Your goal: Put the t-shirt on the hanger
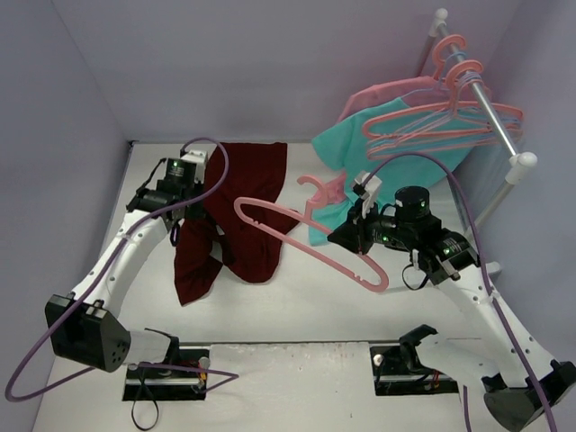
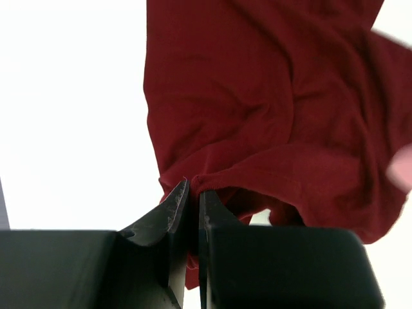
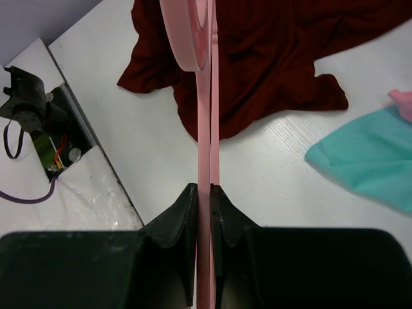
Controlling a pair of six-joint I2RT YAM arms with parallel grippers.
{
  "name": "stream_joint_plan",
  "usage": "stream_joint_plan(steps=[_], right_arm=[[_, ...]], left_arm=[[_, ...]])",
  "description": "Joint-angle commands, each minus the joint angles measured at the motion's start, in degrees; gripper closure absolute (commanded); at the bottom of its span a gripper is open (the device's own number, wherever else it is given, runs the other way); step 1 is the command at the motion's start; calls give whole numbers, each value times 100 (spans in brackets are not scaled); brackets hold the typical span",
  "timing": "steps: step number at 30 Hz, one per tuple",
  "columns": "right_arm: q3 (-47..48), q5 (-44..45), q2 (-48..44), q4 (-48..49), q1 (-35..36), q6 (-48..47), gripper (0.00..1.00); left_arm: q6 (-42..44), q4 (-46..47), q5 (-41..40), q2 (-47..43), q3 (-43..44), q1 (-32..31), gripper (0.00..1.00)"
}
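Left gripper (image 2: 193, 188) is pinching a fold of the maroon t-shirt (image 1: 247, 202), with the rest lying crumpled on the white table (image 1: 297, 310). Right gripper (image 3: 205, 188) is clamping the pink hanger (image 1: 310, 241) by its thin bar (hook near the teal garment (image 1: 378, 144)), its far end reaching over the shirt.

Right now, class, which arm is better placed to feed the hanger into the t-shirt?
Right, probably: the right gripper is shut on the hanger, whose far end overlaps the t-shirt; the left gripper just pinches its cloth.
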Motion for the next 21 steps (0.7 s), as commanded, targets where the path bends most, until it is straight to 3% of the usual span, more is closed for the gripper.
stream_joint_plan(steps=[1, 9, 21], right_arm=[[352, -556, 238, 341, 89, -400, 100], [842, -635, 604, 369, 242, -635, 100], [1238, -481, 1017, 492, 550, -877, 100]], left_arm=[[213, -89, 238, 90, 622, 47, 100], [261, -934, 538, 484, 1772, 45, 100], [612, -1355, 675, 624, 2124, -52, 100]])
